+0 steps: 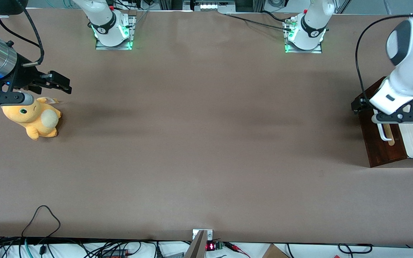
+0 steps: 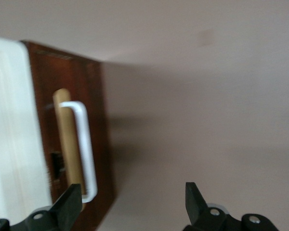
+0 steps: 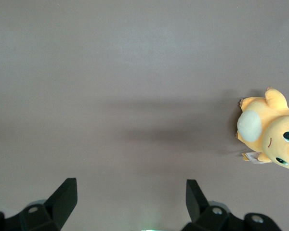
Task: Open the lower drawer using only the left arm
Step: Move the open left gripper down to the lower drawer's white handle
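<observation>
Left arm's pincer (image 2: 132, 204), fingers held apart and empty, was recorded poised above the lower drawer (image 1: 378, 139) at the working arm's end of the bench (image 1: 206, 143), one finger (image 2: 70, 207) overlapping the white bar handle (image 2: 86, 149), whose long axis was seen lying crosswise to the gap.

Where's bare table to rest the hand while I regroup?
The brown table is bare from the plush toy to the lower drawer. Crowded only at the drawer, where the open hand hangs by its white handle.

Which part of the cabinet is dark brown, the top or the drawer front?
The lower drawer front is dark brown and carries the white handle; the cabinet top is white. The open gripper of the left arm is near the handle.
</observation>
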{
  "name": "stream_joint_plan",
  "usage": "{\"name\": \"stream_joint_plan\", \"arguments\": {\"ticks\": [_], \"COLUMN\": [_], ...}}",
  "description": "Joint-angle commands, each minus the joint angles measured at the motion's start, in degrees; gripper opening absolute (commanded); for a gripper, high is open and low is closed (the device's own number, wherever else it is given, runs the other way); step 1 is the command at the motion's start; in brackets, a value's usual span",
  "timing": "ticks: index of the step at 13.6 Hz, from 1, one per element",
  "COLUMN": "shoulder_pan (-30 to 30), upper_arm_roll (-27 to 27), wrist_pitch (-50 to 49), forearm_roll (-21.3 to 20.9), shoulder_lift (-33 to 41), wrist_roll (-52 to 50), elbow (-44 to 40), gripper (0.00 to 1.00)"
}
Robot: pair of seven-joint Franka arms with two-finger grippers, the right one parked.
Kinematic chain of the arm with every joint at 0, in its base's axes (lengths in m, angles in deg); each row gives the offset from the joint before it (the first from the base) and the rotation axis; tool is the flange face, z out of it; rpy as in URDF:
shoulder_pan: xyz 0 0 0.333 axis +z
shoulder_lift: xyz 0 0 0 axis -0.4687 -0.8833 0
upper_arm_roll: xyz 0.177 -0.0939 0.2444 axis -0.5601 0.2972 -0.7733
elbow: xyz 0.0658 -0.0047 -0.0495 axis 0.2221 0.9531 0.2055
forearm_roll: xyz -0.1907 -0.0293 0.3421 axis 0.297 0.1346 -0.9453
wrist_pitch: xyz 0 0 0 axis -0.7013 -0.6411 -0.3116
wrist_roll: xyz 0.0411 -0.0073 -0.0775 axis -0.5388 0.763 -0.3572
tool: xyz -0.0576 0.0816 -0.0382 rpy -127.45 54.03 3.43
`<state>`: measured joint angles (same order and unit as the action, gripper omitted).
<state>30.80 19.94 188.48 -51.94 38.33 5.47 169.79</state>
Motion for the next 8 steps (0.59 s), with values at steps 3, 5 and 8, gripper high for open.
{"name": "stream_joint_plan", "arguments": {"ticks": [3,5,8], "shoulder_pan": [-2.49,-4.77,-7.07], "upper_arm_roll": [0.81,1.07,1.86], "wrist_pitch": [-4.09,-8.3,-14.11], "forearm_roll": [-19.18,-28.4,-39.14], "shoulder_lift": [-3.0,-7.39,-14.34], "wrist_roll": [-15.27,-23.0,-33.66], "elbow": [3.32,3.5,3.59], "gripper": [0.94,0.91,0.9]}}
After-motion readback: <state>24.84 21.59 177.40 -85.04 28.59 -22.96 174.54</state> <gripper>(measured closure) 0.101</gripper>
